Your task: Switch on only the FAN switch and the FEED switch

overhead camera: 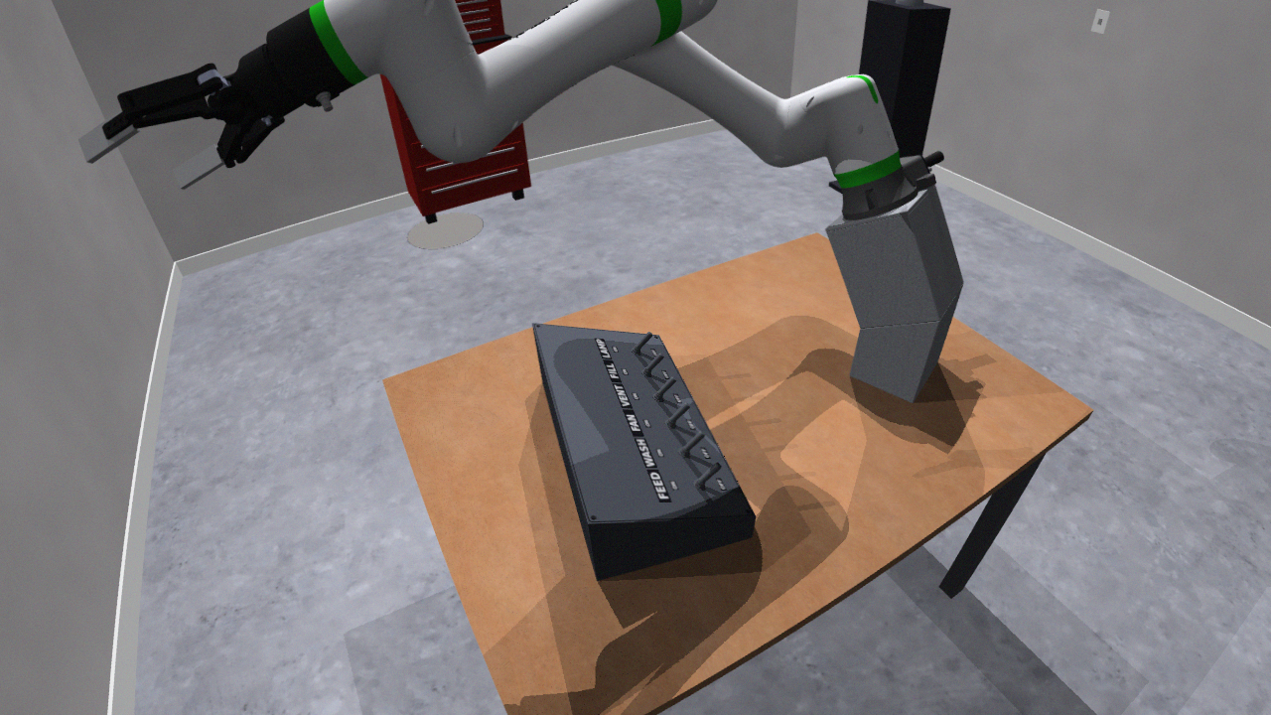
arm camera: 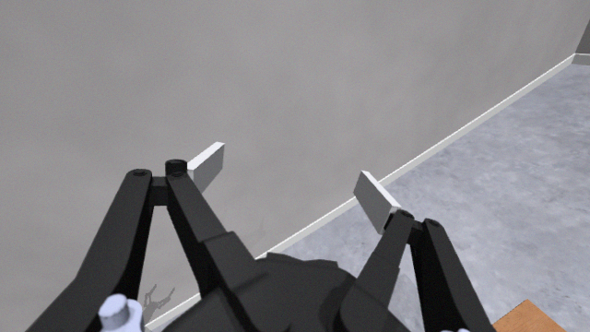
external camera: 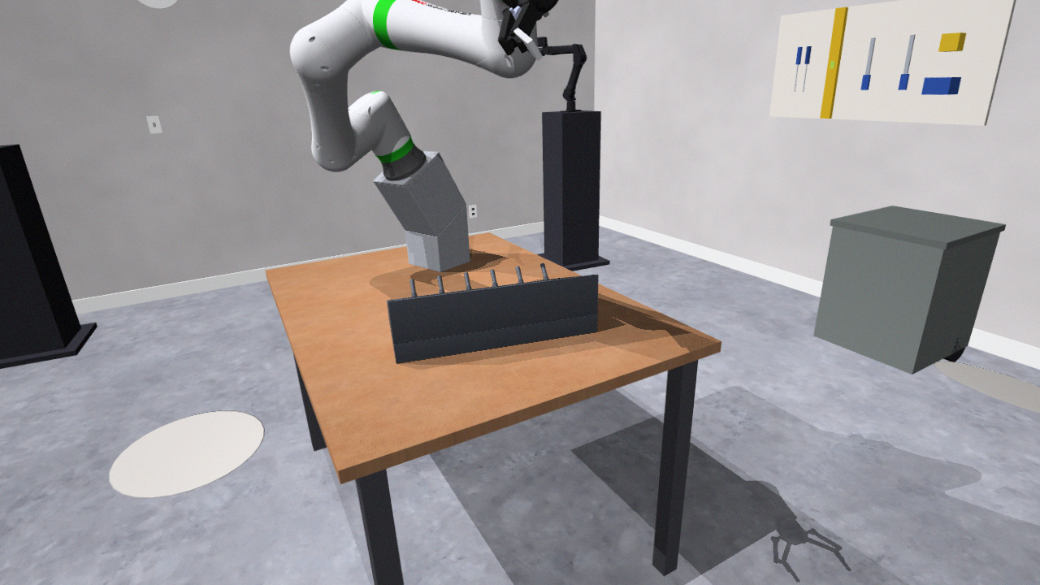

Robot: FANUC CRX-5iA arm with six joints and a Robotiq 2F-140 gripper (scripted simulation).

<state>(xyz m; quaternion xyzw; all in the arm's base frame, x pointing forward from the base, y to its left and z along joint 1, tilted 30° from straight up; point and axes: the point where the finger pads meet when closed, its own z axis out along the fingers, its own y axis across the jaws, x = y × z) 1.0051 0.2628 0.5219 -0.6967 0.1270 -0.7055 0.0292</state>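
Note:
The dark console [overhead camera: 635,444] lies on the wooden table [overhead camera: 728,462], with six toggle levers in a row along its right side. White labels read FEED, WASH, FAN, VENT, FILL, LAMP from near to far. The FEED lever [overhead camera: 708,481] is nearest and the FAN lever [overhead camera: 680,418] is third from the near end. In the exterior view I see only the console's back [external camera: 494,318] with lever tips above it. My gripper [overhead camera: 142,155] is open and empty, high up and far left of the table, pointing at the wall. It also shows in the wrist view [arm camera: 290,184].
The arm's grey pedestal [overhead camera: 898,293] stands on the table's far right. A red tool cabinet [overhead camera: 457,133] and a black pillar [overhead camera: 902,71] stand on the floor behind. A grey box [external camera: 908,283] sits to the right in the exterior view.

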